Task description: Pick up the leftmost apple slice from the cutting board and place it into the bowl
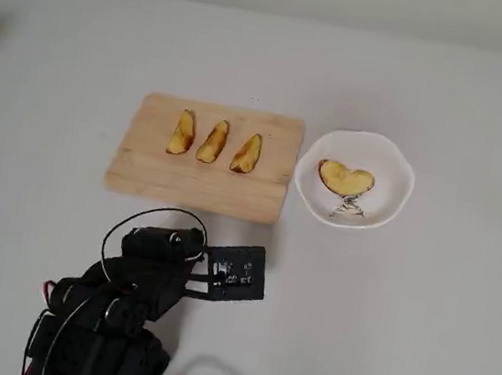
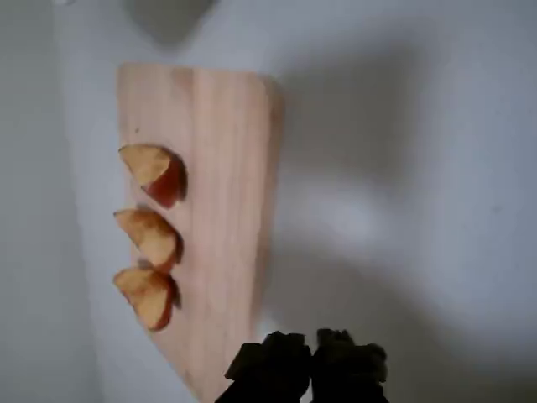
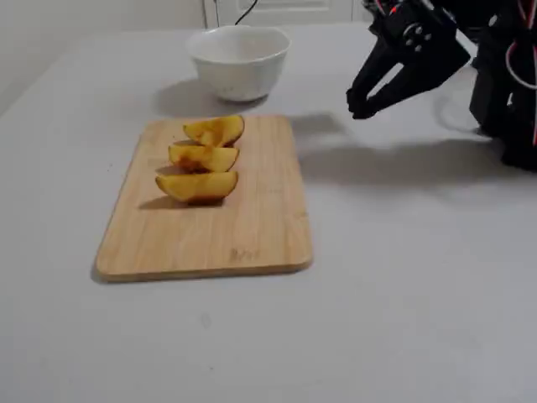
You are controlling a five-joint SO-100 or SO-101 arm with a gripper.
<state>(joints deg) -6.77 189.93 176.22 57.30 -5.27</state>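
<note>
- We find the leftmost apple slice (image 1: pixel 345 178) lying in the bowl (image 1: pixel 399 175), at three o'clock of the cutting board (image 1: pixel 151 170): delivery looks complete.
- The gripper (image 3: pixel 359 107) hangs empty off the board, jaws together.

path: bare table (image 1: pixel 420 311) right of cutting board (image 1: pixel 142 173); obstacle: bowl (image 1: pixel 399 170)

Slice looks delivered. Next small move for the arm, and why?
Probably just retract to rest. The broad apple slice already lies in the bowl; only three wedges remain on the cutting board. The gripper hangs empty, clear of both.
</note>
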